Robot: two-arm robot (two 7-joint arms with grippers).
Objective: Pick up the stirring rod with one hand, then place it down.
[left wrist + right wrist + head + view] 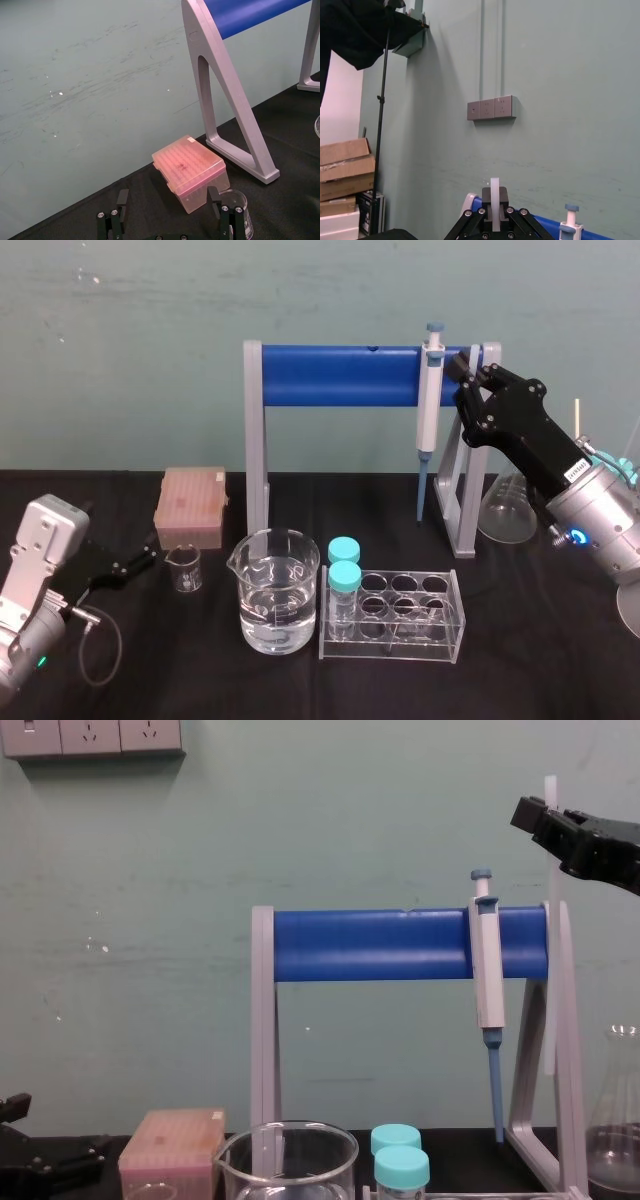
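Note:
The stirring rod [549,970], thin and whitish, hangs upright in the air in front of the stand's right leg, its lower end well above the table. My right gripper [547,820] is shut on the rod near its top end, and a short piece sticks out above the fingers. In the right wrist view the rod [495,197] stands clamped between the black fingers. In the head view the right gripper [466,368] is raised beside the blue bar, close to the pipette. My left gripper [148,558] rests low at the table's left, open and holding nothing.
A grey stand with a blue bar [340,376] holds the pipette [430,400]. Before it are a water-filled beaker [278,592], a small beaker [184,568], a pink tip box [190,507] and a clear tube rack [392,616] with two cyan-capped tubes. A glass flask [505,508] stands at right.

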